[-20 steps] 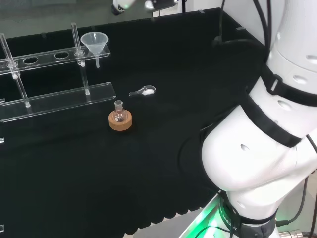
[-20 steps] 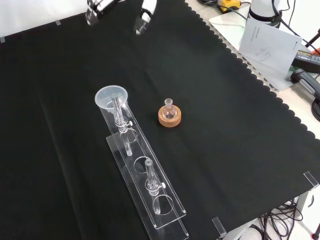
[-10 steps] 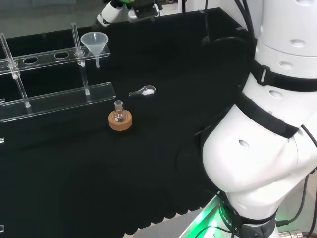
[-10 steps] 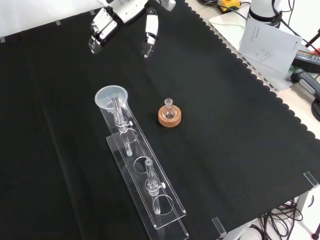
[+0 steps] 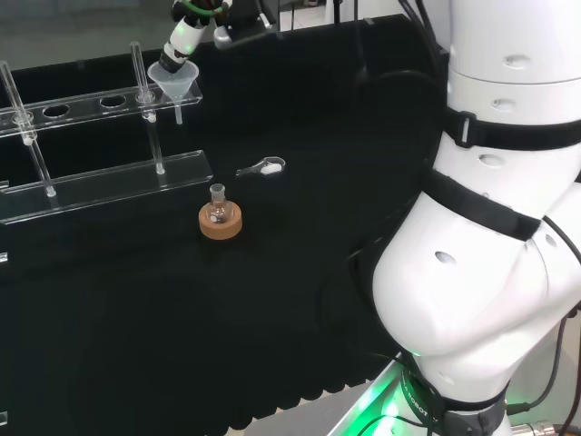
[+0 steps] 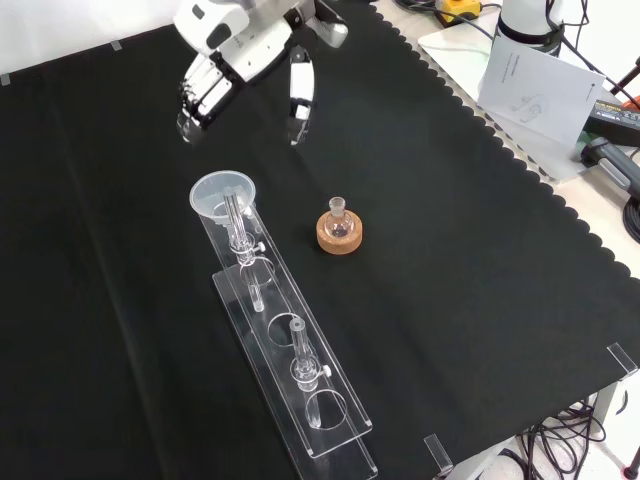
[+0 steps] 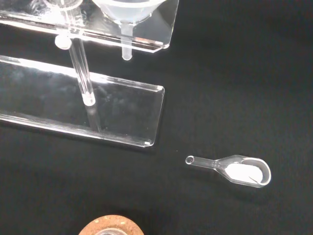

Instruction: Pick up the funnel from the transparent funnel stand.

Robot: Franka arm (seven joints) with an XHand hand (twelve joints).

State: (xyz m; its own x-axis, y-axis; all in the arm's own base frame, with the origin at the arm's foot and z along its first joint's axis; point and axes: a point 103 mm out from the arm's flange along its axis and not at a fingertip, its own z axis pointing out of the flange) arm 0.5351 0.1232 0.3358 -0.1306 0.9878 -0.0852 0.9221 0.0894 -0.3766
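Overhead, the hand (image 6: 235,55) hangs with fingers (image 6: 200,95) and thumb spread apart, holding nothing, above the worktop (image 6: 450,250). Seen from the front, the 1 funnel (image 6: 225,195) lies toward 6 o'clock of the hand, seated in the end hole of the 1 transparent funnel stand (image 6: 300,370); the head view has a fingertip just above its rim at 12 o'clock. The funnel is a translucent, whitish cone, mouth up, its short stem poking down through the upper shelf. At 4 o'clock of the funnel stands 1 small flask (image 6: 339,222) on 1 cork ring (image 6: 339,238). In the head view, 1 clear scoop (image 5: 262,167) with white powder lies at 1 o'clock of the cork ring.
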